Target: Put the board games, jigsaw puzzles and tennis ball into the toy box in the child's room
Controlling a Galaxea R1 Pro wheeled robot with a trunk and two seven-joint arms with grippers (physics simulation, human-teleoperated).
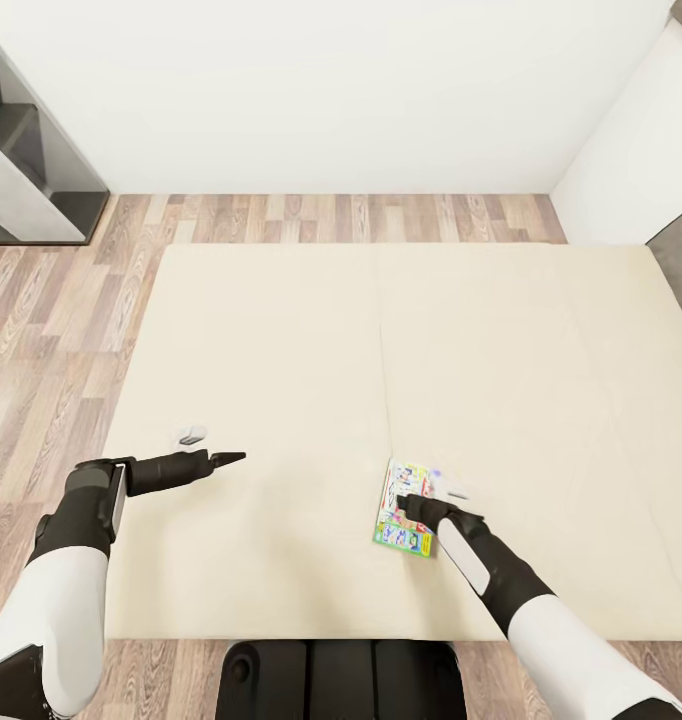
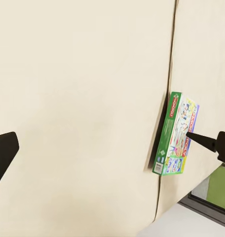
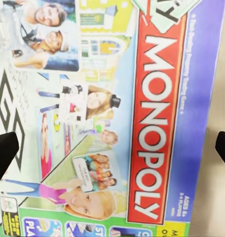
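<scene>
Hovering right gripper (image 1: 413, 503) over the Monopoly box (image 1: 401, 520) near the bed's (image 1: 281, 330) front edge, fingers spread wide, holding nothing. Looks stiff, light, slick; I'd pinch its long edges.

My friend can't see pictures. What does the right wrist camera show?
A Monopoly board game box with cartoon people and a red title band lies flat on the beige bed. The right gripper is open above it, its dark fingertips at either side.
</scene>
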